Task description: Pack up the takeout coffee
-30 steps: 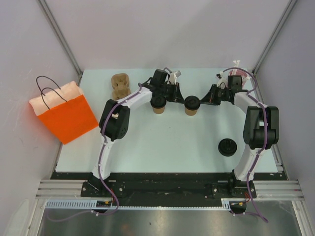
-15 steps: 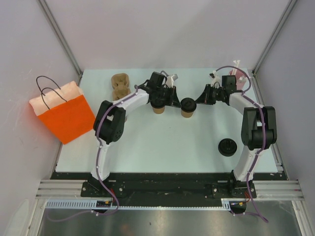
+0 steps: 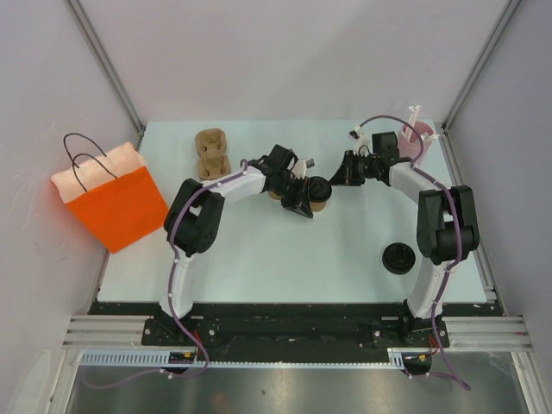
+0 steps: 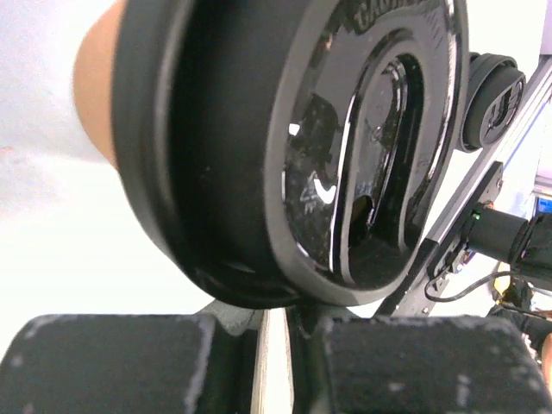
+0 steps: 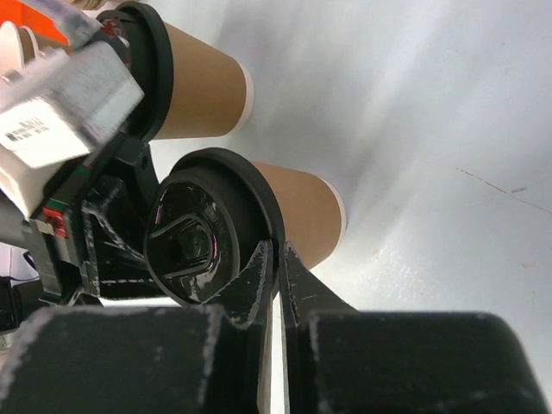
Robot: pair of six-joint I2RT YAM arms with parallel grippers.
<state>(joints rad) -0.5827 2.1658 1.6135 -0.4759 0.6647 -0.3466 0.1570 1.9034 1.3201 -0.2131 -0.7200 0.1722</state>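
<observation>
Two tan paper cups with black lids stand side by side at the table's middle back. My right gripper is shut on the lid rim of the right cup. My left gripper is shut at the lid rim of the right cup, whose lid fills the left wrist view. In the top view the left cup is mostly hidden under that gripper. The orange bag stands off the table's left edge.
A brown pulp cup tray lies at the back left. A pink cylinder with white straws stands at the back right corner. A loose black round lid lies at the near right.
Both grippers have moved toward the table's middle with the right cup. The left cup stayed in place, the right cup came left, and the two now sit close together.
</observation>
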